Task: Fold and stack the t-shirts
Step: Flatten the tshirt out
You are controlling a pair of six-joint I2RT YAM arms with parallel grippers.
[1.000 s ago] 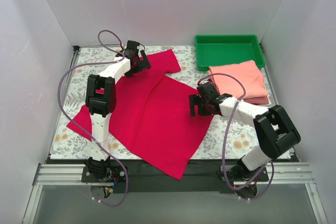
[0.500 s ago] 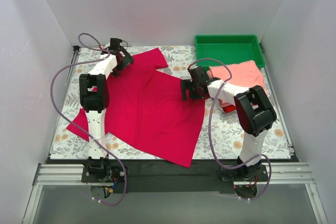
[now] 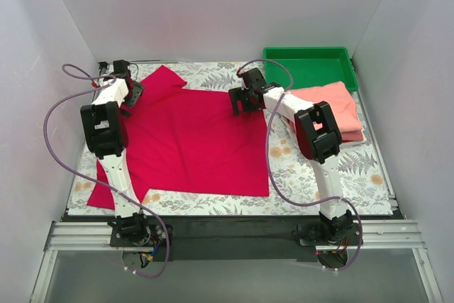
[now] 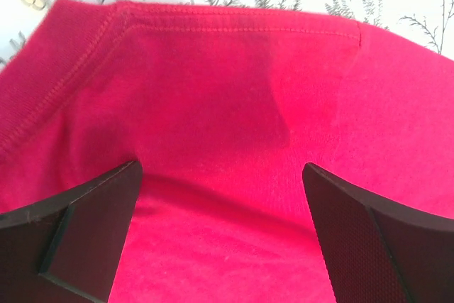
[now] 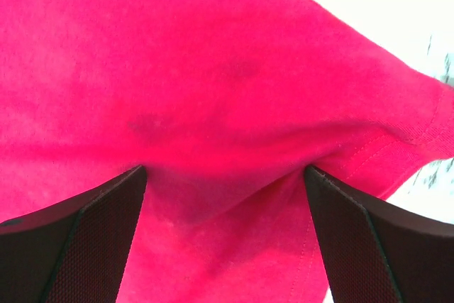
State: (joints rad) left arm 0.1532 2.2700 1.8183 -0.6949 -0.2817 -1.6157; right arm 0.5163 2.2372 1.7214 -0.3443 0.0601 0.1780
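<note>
The crimson-red t-shirt (image 3: 191, 140) lies spread nearly flat over the left and middle of the table. My left gripper (image 3: 128, 91) is at its back-left edge, open, with the hemmed cloth (image 4: 234, 90) lying between and under the fingers (image 4: 92, 225). My right gripper (image 3: 240, 104) is at the shirt's back-right corner, open, over a puckered fold of cloth (image 5: 213, 69). The salmon-pink t-shirt (image 3: 330, 101) lies folded at the right, on top of a brighter red t-shirt whose edge (image 3: 351, 135) shows beneath it.
A green plastic tray (image 3: 306, 69) stands at the back right, just behind the folded shirts. White walls close in the table on three sides. A sleeve (image 3: 163, 76) sticks out toward the back wall. Purple cables loop off both arms.
My right arm has swung toward the back of the table, the left one leftward to the back-left corner. The crimson shirt has gone with them and now lies spread flat instead of skewed.
</note>
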